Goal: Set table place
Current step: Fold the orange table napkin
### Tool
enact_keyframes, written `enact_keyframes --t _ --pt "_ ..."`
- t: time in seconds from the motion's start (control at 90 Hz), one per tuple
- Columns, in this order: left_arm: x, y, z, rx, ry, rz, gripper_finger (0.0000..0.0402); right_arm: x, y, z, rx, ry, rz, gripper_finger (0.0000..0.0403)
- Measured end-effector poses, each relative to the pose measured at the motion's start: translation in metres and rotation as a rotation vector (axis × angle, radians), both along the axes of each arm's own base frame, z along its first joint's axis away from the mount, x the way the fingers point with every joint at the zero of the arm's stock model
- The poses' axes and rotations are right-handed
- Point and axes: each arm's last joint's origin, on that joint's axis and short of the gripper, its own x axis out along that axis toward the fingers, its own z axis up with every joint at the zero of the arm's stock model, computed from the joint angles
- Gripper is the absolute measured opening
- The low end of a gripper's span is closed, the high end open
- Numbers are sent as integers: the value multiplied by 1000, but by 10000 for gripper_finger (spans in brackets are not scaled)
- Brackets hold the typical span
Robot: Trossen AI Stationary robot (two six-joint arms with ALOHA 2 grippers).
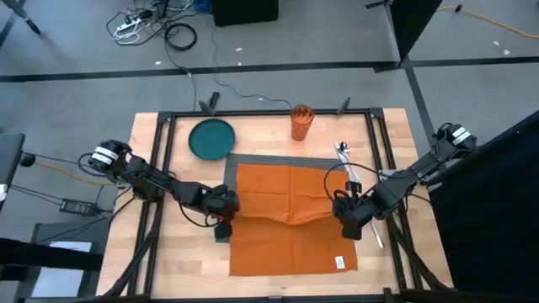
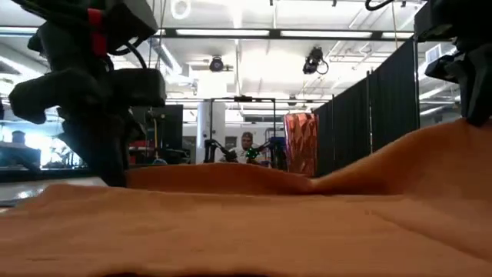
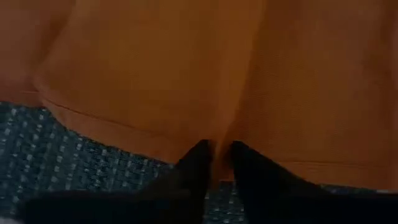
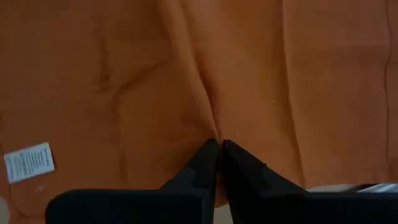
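Left claw (image 1: pixel 226 204) and right claw (image 1: pixel 347 210) pinching opposite edges of orange napkin (image 1: pixel 290 220), draped over grey placemat (image 1: pixel 257 160) mid-table (image 1: pixel 181 244). Risk: uneven pulling, cloth slipping free, nearby cutlery (image 1: pixel 352 181) snagged.

My left gripper (image 3: pixel 216 163) sits at the hemmed edge of the orange cloth napkin (image 3: pixel 205 68), its two dark fingers (image 3: pixel 193 171) drawn close with a thin fold of the cloth pinched between their tips. The napkin fills most of the view and shows soft creases running away from my fingertips. Under its edge lies the dark grey ribbed placemat (image 3: pixel 68 168), its woven texture showing beside my fingers.
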Motion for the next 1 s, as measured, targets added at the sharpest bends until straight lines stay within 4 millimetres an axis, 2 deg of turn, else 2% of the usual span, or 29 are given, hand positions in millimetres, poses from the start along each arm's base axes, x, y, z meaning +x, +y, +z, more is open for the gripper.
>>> enact_keyframes --t 0.233,0.544,0.722,1.0 --pt "0 -5 9 36 -35 6 1 0 1 0 -17 -10 1 0" --pt "1 -17 76 139 -136 25 0 -2 2 5 -55 -25 6 0" --pt "-4 -18 103 234 -93 37 0 -2 0 24 -121 -13 2 0" --pt "-9 -13 153 383 -52 55 0 -10 -8 67 -253 31 -26 0"
